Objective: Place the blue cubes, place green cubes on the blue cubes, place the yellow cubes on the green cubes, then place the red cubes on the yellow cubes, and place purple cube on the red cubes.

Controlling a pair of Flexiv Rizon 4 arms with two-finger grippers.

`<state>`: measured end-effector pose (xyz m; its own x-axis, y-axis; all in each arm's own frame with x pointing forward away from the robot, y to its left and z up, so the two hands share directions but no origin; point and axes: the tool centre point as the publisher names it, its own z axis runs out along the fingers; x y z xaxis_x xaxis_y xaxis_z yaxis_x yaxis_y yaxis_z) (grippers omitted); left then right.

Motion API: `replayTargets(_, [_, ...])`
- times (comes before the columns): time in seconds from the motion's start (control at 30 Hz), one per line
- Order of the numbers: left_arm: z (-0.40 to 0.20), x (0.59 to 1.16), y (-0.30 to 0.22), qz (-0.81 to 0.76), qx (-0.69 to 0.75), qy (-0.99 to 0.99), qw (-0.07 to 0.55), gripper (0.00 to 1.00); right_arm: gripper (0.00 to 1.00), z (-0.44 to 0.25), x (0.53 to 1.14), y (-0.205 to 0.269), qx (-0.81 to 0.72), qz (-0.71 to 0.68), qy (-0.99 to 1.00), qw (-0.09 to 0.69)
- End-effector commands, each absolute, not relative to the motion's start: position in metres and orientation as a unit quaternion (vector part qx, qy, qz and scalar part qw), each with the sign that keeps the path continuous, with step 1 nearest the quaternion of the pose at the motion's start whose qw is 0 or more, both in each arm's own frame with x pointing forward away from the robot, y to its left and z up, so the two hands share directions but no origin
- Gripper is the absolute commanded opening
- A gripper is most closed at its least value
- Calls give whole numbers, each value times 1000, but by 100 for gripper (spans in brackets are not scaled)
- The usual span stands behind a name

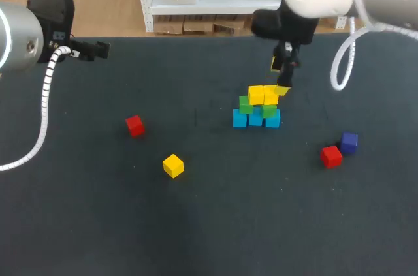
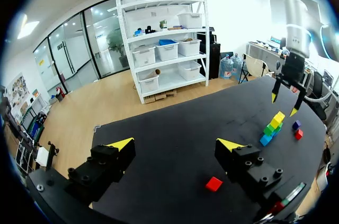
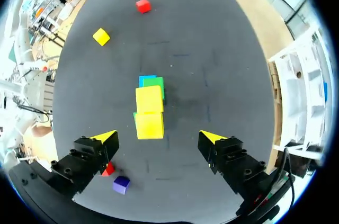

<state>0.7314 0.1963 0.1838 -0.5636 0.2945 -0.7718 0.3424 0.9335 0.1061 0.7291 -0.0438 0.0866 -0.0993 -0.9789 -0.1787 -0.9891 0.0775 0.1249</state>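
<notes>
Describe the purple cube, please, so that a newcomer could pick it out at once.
Find the stack of blue, green and yellow cubes near the middle of the dark table. To its right in the head view, two loose cubes lie close together. The purple cube is the only purple one, beside a red cube.

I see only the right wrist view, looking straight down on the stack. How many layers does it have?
Observer: Three, in the head view: blue cubes at the bottom, green cubes on them, yellow cubes on top.
Operator: Does my right gripper touch the top?
Observer: The left wrist view shows the right gripper open just above the yellow cubes, holding nothing.
Operator: Where is the left gripper?
Observer: The left gripper is open and empty, far from the right gripper.
</notes>
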Motion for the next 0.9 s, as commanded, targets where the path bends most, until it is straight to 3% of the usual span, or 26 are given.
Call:
replayTargets(0.03, [184,733,197,-31,182,884,431,100,100,103,708,-66,-656,109,742,78])
replayTargets(0.9, [184,733,197,-31,182,884,431,100,100,192,723,-133,-533,73,793,286])
